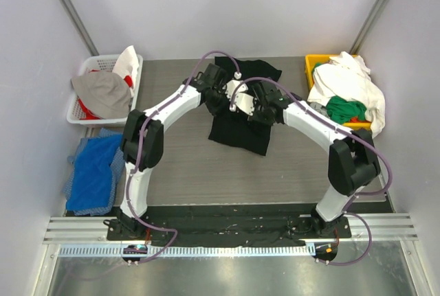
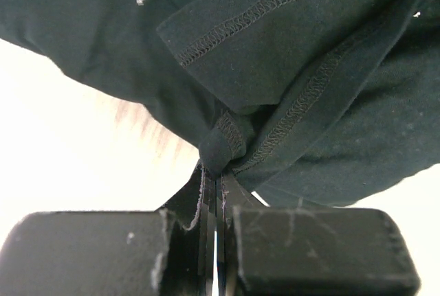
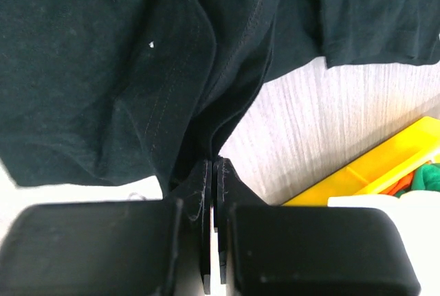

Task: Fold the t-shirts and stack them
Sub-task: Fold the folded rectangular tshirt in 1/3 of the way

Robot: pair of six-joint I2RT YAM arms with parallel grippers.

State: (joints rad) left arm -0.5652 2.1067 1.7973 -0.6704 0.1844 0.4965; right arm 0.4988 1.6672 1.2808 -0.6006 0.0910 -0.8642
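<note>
Left of middle, clamped shut by the left gripper [image 2: 215, 176] on a bunched, stitched hem of the black t-shirt [image 1: 240, 134], spread over the middle of the table [image 1: 185, 165] from far to near; just right of that, pinched equally tight by the right gripper [image 3: 213, 165] on a gathered fold of the same cloth. Likely light, soft and limp, sagging and creasing wherever unsupported, so best taken at hems or corners, kept taut between both grips and laid flat before folding. Far right, heaped in the yellow bin [image 1: 315, 69]: white and green t-shirts [image 1: 347, 84]
</note>
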